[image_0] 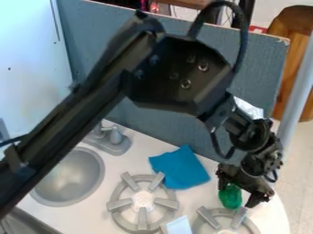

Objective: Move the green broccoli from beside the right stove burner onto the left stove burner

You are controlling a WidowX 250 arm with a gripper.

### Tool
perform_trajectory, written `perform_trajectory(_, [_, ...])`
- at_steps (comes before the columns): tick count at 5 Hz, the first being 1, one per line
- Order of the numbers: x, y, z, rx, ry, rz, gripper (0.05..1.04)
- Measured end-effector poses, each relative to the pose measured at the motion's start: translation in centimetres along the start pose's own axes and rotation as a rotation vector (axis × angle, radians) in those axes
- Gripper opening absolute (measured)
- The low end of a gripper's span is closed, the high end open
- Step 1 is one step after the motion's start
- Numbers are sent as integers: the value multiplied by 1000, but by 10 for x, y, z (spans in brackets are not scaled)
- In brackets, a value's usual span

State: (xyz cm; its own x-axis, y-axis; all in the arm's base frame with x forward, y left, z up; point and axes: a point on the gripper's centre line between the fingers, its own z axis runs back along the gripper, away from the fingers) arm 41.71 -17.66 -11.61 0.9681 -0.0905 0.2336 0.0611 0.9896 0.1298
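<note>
Green object (230, 197) sits near the right side of the white desk (196, 197), just behind the right burner (208, 217), at the end effector (239, 194). The end effector points down over it with its black fingers wide apart, one beside the green object's upper left and the other off to its right, a strip of white showing between that second finger and the object. The black arm (76, 107) slants from the lower left edge up across the scene, then bends down to the right, with a dark cable (243, 39) looping over its joint. To the left of the green object lies a blue cloth (180, 169), flat on the desk and well apart from the end effector. In front of the cloth is the left burner (142, 200), a grey ring with raised prongs, and a pale, flat-sided item (178, 225) stands between the two burners at the lower edge. Farther left, a round grey sink (70, 178) is set into the desk, with a grey faucet (114, 136) behind it. A grey-blue panel (183, 132) rises along the back, and a light grey pole (296, 98) slants past its right end, with a brown wooden piece (296, 59) beyond
</note>
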Motion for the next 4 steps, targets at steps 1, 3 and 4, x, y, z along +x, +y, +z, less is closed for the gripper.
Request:
perform_trajectory(1, [-2,-3,-4,-2,-33,-5,941])
perform_trajectory(3, [-15,-14,-9,24,-131,-113,397])
perform_trajectory(4, [-19,-17,-6,24,-142,-129,222])
